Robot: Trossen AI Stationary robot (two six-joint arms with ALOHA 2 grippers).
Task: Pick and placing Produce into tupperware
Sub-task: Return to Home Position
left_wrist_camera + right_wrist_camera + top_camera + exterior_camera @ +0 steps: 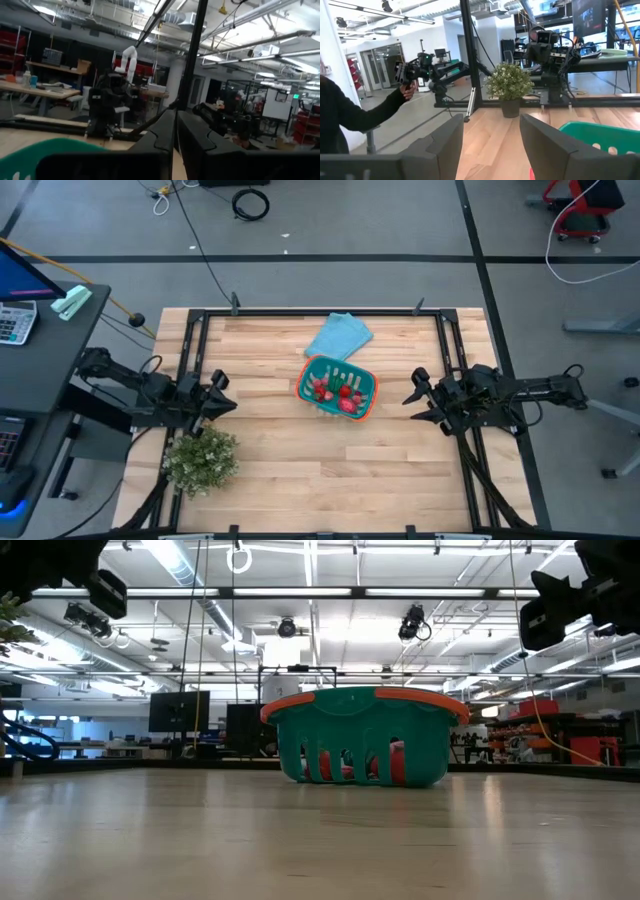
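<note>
The teal-green basket with the orange-red rim (pixel 364 379) stands on its base mid-table, also seen in the low view (pixel 365 735). Several red produce pieces (pixel 340 392) lie inside it and show through the slots (pixel 397 762). My left gripper (pixel 220 398) hovers above the table left of the basket, shut and empty; its wrist view shows the fingers closed together (pixel 176 120). My right gripper (pixel 414 396) hovers right of the basket, open and empty, fingers wide apart (pixel 492 127).
A light-blue cloth (pixel 338 335) lies flat just beyond the basket. A bushy potted plant (pixel 200 460) stands near the table's left near corner, close to my left gripper. A person's dark sleeve (pixel 350 115) shows beyond the table. Bare wood lies along the near side.
</note>
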